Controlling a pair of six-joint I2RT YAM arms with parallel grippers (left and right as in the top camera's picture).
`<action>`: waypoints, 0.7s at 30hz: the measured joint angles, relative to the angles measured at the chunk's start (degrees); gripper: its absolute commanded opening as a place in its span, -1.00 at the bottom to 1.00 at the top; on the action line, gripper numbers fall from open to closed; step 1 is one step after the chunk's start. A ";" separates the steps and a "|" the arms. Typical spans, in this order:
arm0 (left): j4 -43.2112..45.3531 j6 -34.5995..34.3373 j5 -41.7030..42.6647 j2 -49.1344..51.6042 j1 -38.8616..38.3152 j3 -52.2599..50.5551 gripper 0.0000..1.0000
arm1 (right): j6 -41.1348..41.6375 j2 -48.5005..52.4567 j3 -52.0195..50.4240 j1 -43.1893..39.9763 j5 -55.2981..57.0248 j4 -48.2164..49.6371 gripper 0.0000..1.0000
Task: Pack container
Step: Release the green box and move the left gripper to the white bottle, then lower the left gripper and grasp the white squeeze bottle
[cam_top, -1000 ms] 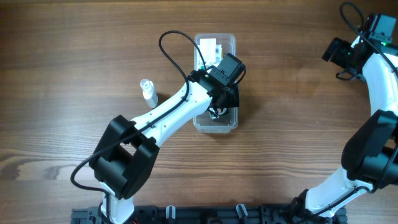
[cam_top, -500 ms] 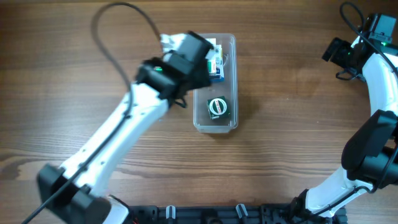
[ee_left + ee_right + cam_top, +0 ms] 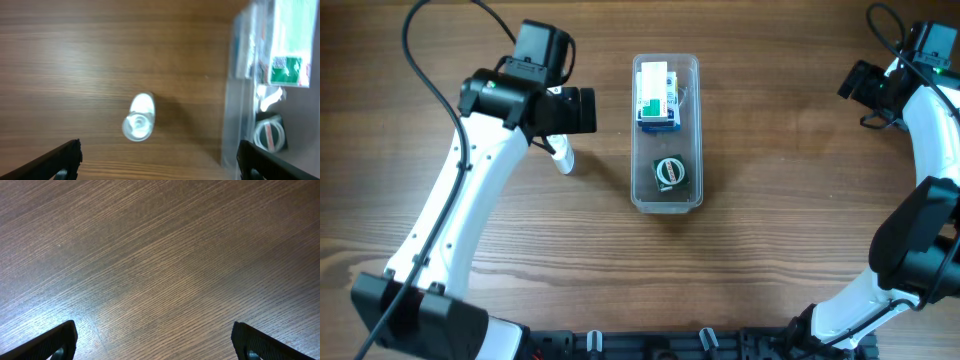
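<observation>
The container point(image 3: 691, 130), a clear narrow tub, lies mid-table. It holds a white, green and blue box point(image 3: 655, 96) at its far end and a small dark green box with a white ring on it at its near end. A small white bottle point(image 3: 561, 156) stands on the table left of the tub. My left gripper point(image 3: 574, 111) is open and empty, hovering above the bottle. In the left wrist view the bottle point(image 3: 139, 118) stands between and ahead of the open gripper point(image 3: 159, 162), with the container point(image 3: 234, 105) and both boxes at the right. My right gripper point(image 3: 863, 86) is open far right.
The right wrist view shows only bare wood table point(image 3: 160, 255) under the open right gripper point(image 3: 155, 342). A black rail point(image 3: 650, 345) runs along the table's near edge. The left arm's cable loops over the far left.
My left gripper has left the container, where the dark green box now lies uncovered, and swung left to above the small bottle. The right arm has not moved.
</observation>
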 measured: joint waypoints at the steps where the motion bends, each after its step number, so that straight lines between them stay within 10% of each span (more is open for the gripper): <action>1: -0.02 1.31 2.10 1.05 0.68 0.00 0.99 | 0.00 0.00 0.00 0.00 0.00 -0.02 0.99; 21: -1.29 4.33 6.56 12.90 1.64 0.00 0.99 | 0.00 0.00 0.00 0.00 -0.02 0.00 0.99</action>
